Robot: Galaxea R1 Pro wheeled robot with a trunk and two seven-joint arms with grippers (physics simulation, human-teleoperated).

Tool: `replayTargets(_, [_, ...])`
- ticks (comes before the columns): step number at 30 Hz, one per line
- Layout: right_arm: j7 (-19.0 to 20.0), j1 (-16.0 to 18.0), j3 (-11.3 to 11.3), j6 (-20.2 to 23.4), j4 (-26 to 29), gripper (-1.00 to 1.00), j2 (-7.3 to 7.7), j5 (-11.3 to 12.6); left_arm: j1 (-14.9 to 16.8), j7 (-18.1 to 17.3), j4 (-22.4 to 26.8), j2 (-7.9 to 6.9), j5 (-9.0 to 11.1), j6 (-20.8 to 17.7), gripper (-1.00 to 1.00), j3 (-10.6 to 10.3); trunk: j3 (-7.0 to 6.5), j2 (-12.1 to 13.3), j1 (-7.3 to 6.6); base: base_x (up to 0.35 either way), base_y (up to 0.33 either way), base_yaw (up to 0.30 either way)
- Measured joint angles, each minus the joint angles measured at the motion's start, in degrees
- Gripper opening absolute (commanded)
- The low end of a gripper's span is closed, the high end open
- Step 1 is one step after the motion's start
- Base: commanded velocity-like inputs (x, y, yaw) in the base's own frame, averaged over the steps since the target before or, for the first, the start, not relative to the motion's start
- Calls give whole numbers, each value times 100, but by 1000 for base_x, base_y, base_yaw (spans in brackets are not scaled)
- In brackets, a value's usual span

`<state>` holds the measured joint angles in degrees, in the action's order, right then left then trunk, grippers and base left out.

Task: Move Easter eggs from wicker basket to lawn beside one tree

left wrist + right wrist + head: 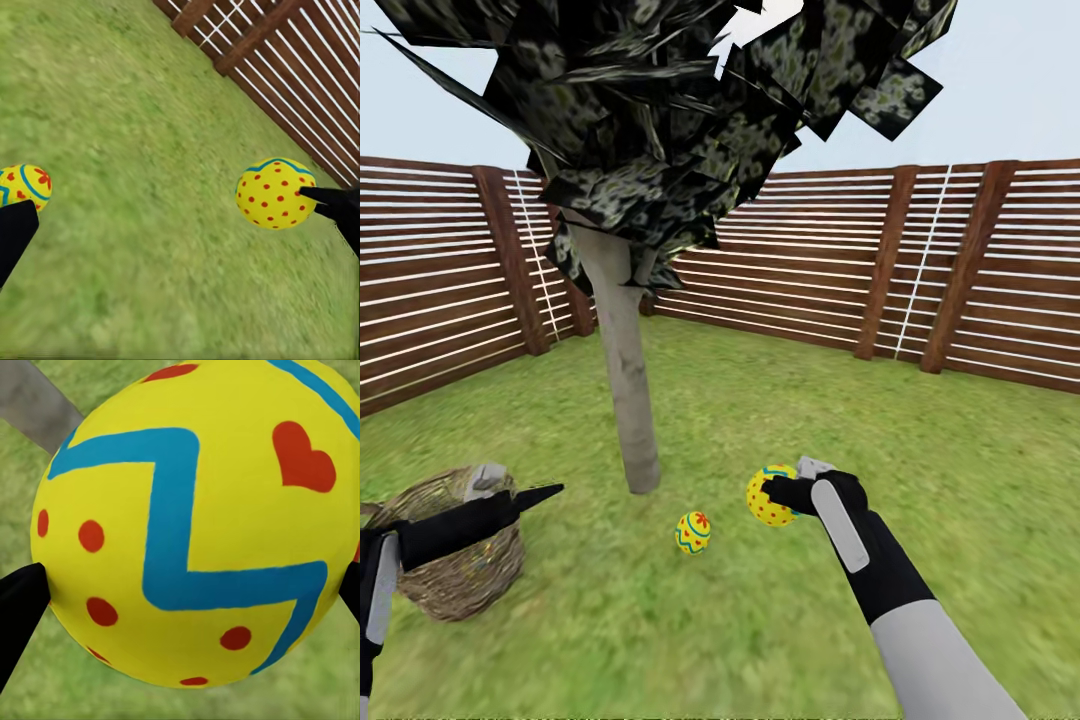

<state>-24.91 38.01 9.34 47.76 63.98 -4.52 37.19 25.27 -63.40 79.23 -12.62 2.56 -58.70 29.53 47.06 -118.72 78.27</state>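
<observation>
On the mottled green lawn [760,620], just in front of the grey-beige tree trunk [628,400], one yellow egg with blue zigzags [693,532] lies on the grass. Our right gripper [788,497] clamps a second yellow, red-dotted egg [768,496] above the grass beside it. Our left gripper [520,497] hangs over the brown woven wicker basket [460,575]; its jaws are open and empty. Brown slatted fence [810,270] behind.

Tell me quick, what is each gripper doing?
Left gripper: open and empty, hovering over the wicker basket.
Right gripper: closed on an Easter egg.
</observation>
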Motion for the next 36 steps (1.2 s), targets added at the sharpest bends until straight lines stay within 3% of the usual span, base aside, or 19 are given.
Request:
replayTargets(2, [12,-6,-14,0,5,-100,35,7,0,220,19,207,-108,-17,100,-11,36,-80,44,0,0,0])
replayTargets(4, [10,-8,-26,1,12,-100,40,7,0,329,28,288,-175,-10,100,-15,72,-160,88,0,0,0])
replayTargets(16, [9,-8,-38,-109,-15,-100,19,-54,9,462,32,318,-201,-1,100,-18,287,-642,352,0,0,0])
replayTargets(19, [31,-8,-49,-182,-52,-100,68,-33,10,899,32,348,-200,2,100,-274,341,-762,418,0,0,0])
replayTargets(22, [40,-8,-53,-189,-86,-100,87,-43,10,1178,35,539,-195,-8,100,-608,395,-882,484,0,0,0])
replayTargets(24, [43,-8,-50,-193,-98,-100,86,-28,-1,1241,-31,618,-203,0,100,-682,431,-963,527,0,0,0])
replayTargets(29, [40,-8,-48,-212,-232,-100,84,-49,-4,1233,-266,608,-191,-21,100,-668,521,-1163,637,0,0,0])
replayTargets(32, [38,-8,-21,-514,-328,-100,34,-35,0,1179,-241,596,-145,-43,100,-652,521,-1165,638,0,0,0])
replayTargets(36, [44,-8,-11,-560,-348,-100,17,-15,0,1135,-243,575,-123,-47,100,-556,521,-1165,638,0,0,0])
